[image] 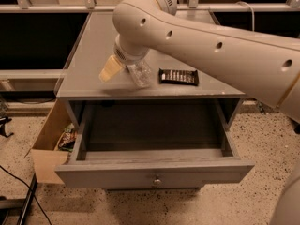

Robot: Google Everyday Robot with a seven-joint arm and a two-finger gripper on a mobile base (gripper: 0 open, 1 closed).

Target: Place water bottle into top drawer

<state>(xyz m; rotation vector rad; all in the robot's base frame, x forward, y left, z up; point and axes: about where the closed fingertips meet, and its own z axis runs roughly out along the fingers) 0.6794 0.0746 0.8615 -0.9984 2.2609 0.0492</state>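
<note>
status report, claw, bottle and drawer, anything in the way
Claw low over the cabinet top, at the water bottle. Bottle not yet in the top drawer, which stands open. Candy bar right of it, apart, not in the way.
</note>
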